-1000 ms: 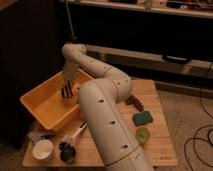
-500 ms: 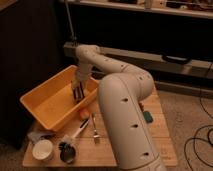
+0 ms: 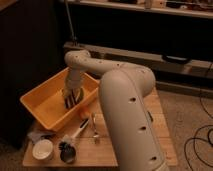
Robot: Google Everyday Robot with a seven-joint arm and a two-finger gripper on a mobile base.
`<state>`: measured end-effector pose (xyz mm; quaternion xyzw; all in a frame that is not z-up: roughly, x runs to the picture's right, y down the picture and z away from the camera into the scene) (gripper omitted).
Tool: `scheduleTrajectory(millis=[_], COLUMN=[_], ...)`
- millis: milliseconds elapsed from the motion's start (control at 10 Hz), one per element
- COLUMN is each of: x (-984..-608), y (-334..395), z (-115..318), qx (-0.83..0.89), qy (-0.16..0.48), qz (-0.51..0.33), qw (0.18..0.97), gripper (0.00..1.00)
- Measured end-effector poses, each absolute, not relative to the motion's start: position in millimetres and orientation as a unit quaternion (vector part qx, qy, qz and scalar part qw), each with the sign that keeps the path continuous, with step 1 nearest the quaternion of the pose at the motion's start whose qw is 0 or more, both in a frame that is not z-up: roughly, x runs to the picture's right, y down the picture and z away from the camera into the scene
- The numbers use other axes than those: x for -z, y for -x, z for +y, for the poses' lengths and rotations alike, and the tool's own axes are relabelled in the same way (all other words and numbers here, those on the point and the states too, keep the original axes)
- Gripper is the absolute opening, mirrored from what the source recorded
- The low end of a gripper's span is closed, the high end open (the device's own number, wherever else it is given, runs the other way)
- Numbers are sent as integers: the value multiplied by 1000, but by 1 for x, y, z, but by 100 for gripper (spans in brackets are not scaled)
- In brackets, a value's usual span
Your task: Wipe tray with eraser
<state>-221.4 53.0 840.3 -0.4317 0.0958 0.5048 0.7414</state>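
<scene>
The yellow-orange tray (image 3: 42, 102) sits on the left of the wooden table. My gripper (image 3: 69, 101) reaches down into its right half, well above the inner floor near the right wall. It is shut on the eraser (image 3: 68, 103), a small dark block with pale stripes that shows at the fingertips and is held above the tray's bottom. The arm's large white link (image 3: 125, 110) crosses the middle of the view.
In front of the tray lie a white cup (image 3: 42, 149), a black-headed brush with a white handle (image 3: 70, 145), a metal utensil (image 3: 94, 131), a small orange object (image 3: 84, 113) and a crumpled cloth (image 3: 36, 135). The table's bare wood (image 3: 162, 135) shows at the right. A dark shelf unit stands behind.
The gripper with the eraser slid right inside the tray, then back left. The arm's big link swung across and now hides the table's right side.
</scene>
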Motion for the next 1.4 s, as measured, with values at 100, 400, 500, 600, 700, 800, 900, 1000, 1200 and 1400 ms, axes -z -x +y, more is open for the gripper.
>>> scheduleTrajectory(millis=[100, 400, 500, 600, 700, 800, 900, 1000, 1200, 1400], x=[-831, -802, -798, -795, -799, -805, -817, -829, -859, -888], y=[234, 271, 281, 294, 297, 299, 301, 301, 287, 276], z=[65, 92, 93, 92, 87, 80, 69, 58, 32, 9], qx=[-495, -464, -460, -461, -466, -471, -475, -480, -497, -517], qy=[437, 454, 454, 456, 455, 454, 452, 453, 450, 442], qz=[95, 77, 69, 61, 57, 53, 50, 49, 53, 64], qw=[745, 757, 760, 759, 757, 755, 753, 750, 740, 730], gripper=[0, 0, 0, 0, 0, 0, 0, 0, 0, 0])
